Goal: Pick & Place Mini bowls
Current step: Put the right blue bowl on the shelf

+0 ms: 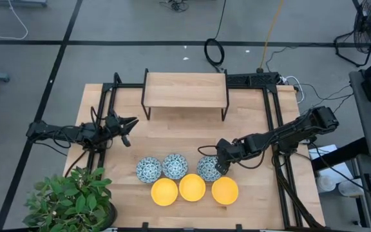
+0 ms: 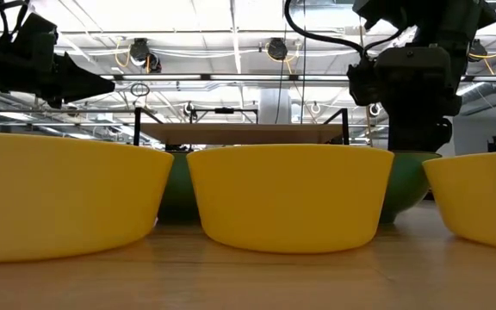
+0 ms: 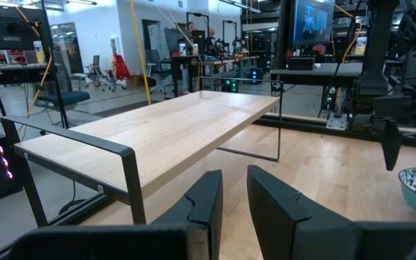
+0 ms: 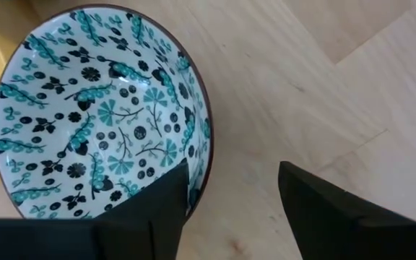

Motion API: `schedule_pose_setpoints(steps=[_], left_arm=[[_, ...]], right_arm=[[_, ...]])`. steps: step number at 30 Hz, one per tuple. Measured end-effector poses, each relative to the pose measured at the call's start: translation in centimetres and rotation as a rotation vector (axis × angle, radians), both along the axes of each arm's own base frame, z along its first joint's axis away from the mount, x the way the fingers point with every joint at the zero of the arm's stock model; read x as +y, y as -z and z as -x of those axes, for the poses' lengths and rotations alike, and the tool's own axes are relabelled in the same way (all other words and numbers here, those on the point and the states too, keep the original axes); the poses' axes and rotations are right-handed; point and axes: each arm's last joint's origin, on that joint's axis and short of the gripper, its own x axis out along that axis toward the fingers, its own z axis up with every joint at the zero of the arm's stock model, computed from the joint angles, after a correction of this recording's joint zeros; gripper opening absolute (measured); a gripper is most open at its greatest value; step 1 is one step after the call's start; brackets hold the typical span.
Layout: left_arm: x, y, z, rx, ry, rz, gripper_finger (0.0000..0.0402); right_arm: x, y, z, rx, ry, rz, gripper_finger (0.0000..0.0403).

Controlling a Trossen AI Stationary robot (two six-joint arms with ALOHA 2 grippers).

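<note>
Six mini bowls sit on the table in two rows near its near edge. The three patterned ones (image 1: 149, 169) (image 1: 174, 165) (image 1: 207, 169) are behind the three yellow ones (image 1: 164, 191) (image 1: 192, 187) (image 1: 225, 191). My right gripper (image 1: 222, 164) (image 4: 233, 170) is open and points down over the rightmost patterned bowl (image 4: 92, 108). One finger (image 4: 170, 198) stands over the bowl's inside and the other (image 4: 316, 206) outside its rim (image 4: 206, 137). My left gripper (image 1: 129, 131) (image 3: 235, 177) waits, open, above the table's left part, away from the bowls.
A wooden riser shelf on black legs (image 1: 185, 90) (image 3: 165, 130) stands at the table's far side. A potted plant (image 1: 69, 200) fills the near left corner. Black frame rails (image 1: 277, 129) run along both sides. Bare wood (image 1: 172, 135) lies between the shelf and the bowls.
</note>
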Motion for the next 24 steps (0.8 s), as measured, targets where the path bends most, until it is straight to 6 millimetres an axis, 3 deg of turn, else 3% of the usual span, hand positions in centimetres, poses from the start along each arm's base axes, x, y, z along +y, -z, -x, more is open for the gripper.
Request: schedule_pose_setpoints(steps=[13,24], left_arm=[[0.0,0.0,0.0,0.000,0.000,0.000,0.0072],[0.0,0.0,0.0,0.000,0.000,0.000,0.0072]], right_arm=[[0.0,0.0,0.0,0.005,-0.026,-0.012,0.0118],[-1.5,0.0,-0.3,0.008,-0.066,0.036,0.0034]])
